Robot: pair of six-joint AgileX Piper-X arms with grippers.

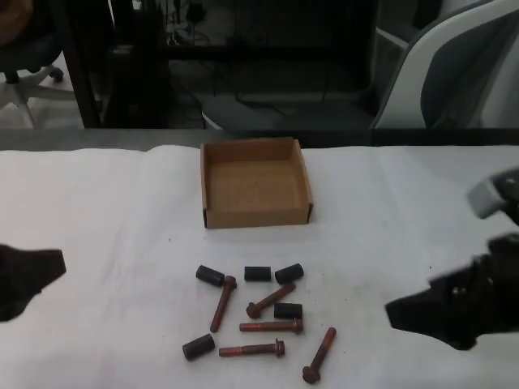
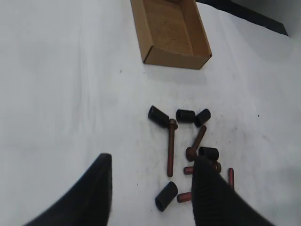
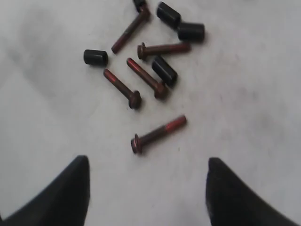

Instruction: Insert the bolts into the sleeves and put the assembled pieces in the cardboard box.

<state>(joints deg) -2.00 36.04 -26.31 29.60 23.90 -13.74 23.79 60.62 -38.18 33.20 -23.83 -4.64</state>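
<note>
A white, faintly smudged counter [image 1: 97, 211] carries a loose scatter of parts in its near middle. There are five reddish-brown metal bolts [image 1: 272, 326] with flanged heads and long shanks, and five short black cylindrical sleeves [image 1: 257, 273]. All lie on their sides, none joined.

Three sleeves sit in a row along the scatter's 12 o'clock edge. The leftmost sleeve [image 2: 158, 116] touches the head of a long bolt [image 2: 171, 148]. A middle sleeve [image 3: 164, 70] lies just beside two bolts, and an outlying sleeve [image 1: 198, 347] rests at 7 o'clock. A lone bolt [image 1: 319, 355] lies a little apart at 5 o'clock.

The cardboard box [image 1: 258, 215], brown, shallow and open-topped, stands at 12 o'clock from the scatter, apart from it. Past the counter's far edge, an office chair [image 1: 20, 85] stands at 11 o'clock.

The left tool [image 2: 153, 162] hangs high at 9 o'clock from the parts, its dark fingers spread wide. The right tool [image 3: 148, 162] sits at 3 o'clock, fingers also spread wide, with the lone bolt just ahead of them.
</note>
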